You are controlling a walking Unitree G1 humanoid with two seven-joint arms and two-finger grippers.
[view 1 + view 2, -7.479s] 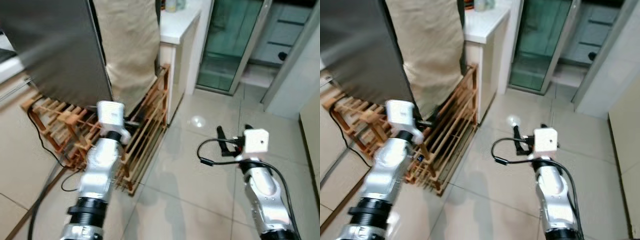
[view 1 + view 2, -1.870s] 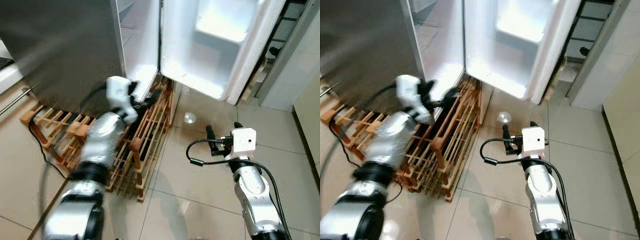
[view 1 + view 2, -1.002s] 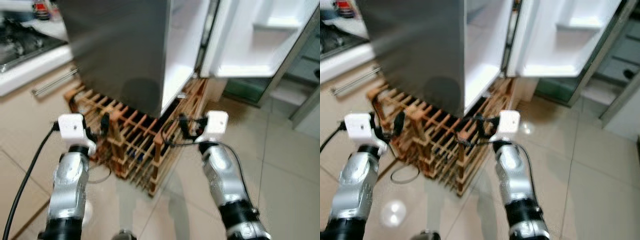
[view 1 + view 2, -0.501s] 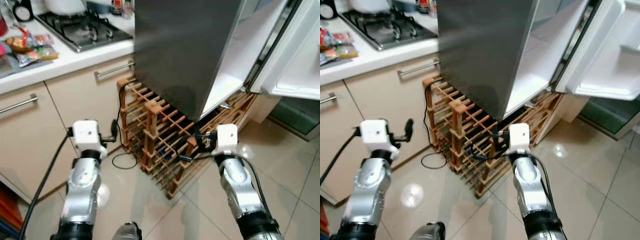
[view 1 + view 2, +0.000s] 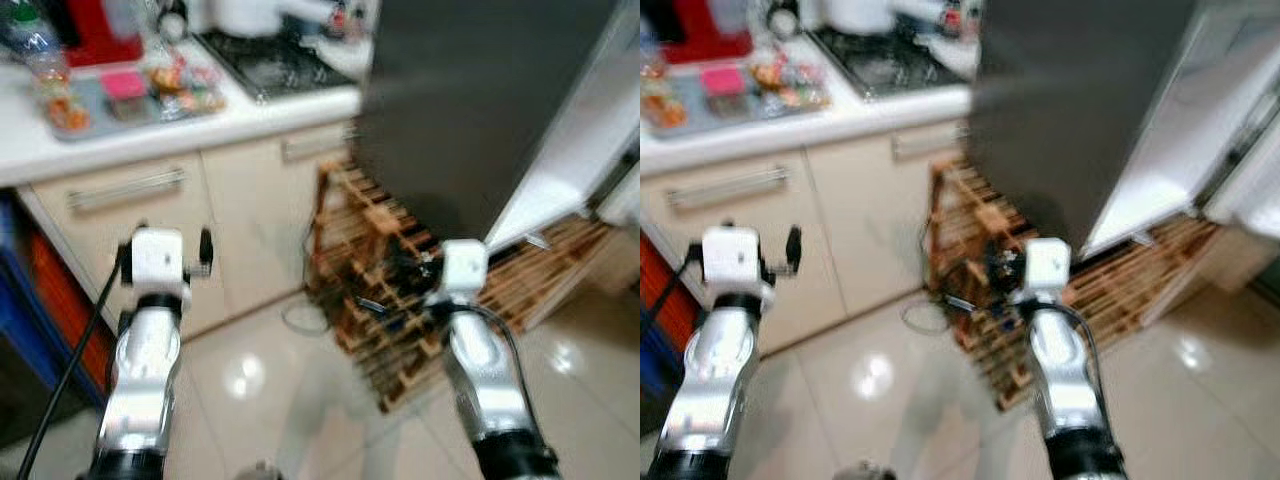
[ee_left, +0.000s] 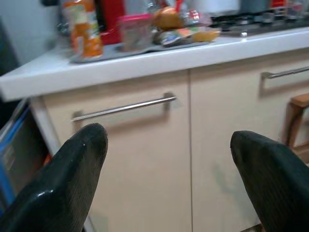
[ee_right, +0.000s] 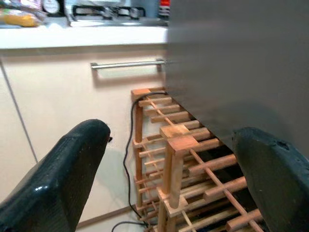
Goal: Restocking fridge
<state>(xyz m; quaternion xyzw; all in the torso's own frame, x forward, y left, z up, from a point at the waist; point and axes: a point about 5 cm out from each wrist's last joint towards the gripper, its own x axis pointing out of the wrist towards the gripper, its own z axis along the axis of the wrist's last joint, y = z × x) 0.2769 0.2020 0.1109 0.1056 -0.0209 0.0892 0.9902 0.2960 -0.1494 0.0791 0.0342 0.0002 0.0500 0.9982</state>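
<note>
The dark grey fridge [image 5: 470, 100] stands at the right with its white interior [image 5: 585, 150] showing past the open side. On the white counter [image 5: 200, 120] to the left lies a grey tray of food packets [image 5: 130, 95], and an orange bottle [image 6: 84, 31] stands beside them. My left gripper [image 6: 169, 188] is open and empty, held in front of the cream cabinet drawer [image 6: 130, 145]. Low in front of the wooden rack [image 7: 178, 154] under the fridge, my right gripper [image 7: 174, 179] is open with nothing in it. The eye views are blurred.
A gas hob [image 5: 275, 65] sits on the counter next to the fridge. A red appliance [image 5: 95, 30] stands at the back left. A black cable [image 7: 128, 159] runs down beside the rack. Glossy tiled floor [image 5: 300, 400] lies ahead.
The camera has swung left: the fridge has slid to the right of the picture and the counter with its tray of food has come into view. Both grippers stay open.
</note>
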